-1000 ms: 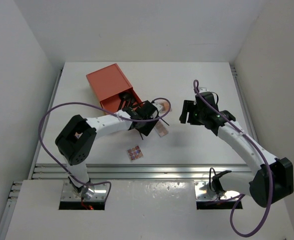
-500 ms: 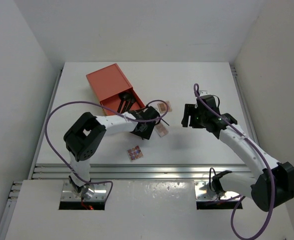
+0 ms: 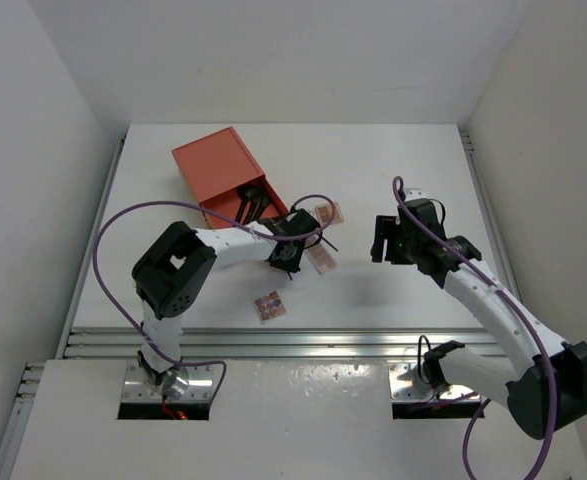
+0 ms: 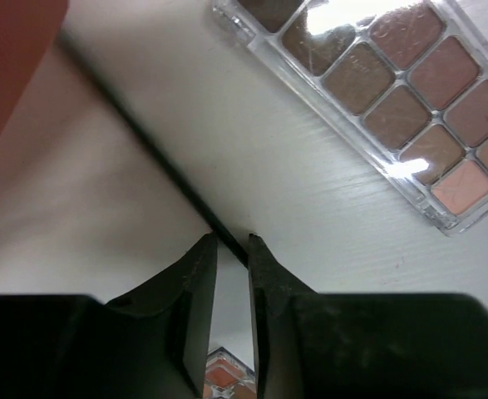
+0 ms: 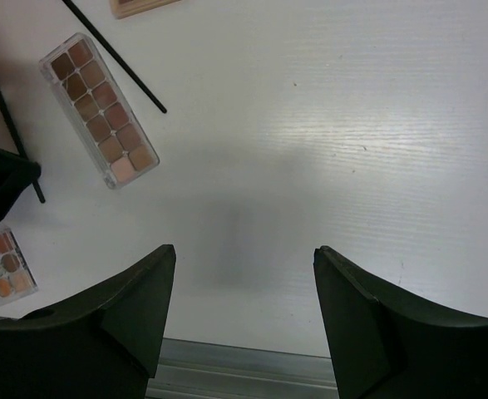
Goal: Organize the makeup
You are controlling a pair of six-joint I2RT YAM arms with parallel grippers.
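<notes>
1. A white table (image 3: pixel 393 160) stands between white walls; an orange drawer box (image 3: pixel 218 170) lies at its far left, open end towards the centre.
2. The left gripper (image 4: pixel 231 245) sits low at the box mouth, its jaws only a narrow slit apart. A thin dark stick (image 4: pixel 144 141) runs diagonally across the table, and its near end reaches the slit beside the right-hand fingertip. The slit is wider than the stick.
3. A long eyeshadow palette (image 4: pixel 393 91) lies flat just beyond these jaws.
4. The right gripper (image 5: pixel 244 283) hovers over bare table with its jaws spread wide and nothing between them.
5. A second stick (image 5: pixel 115 58) lies far-left of those jaws, and a small square palette (image 3: pixel 269 306) lies nearer the bases.
</notes>
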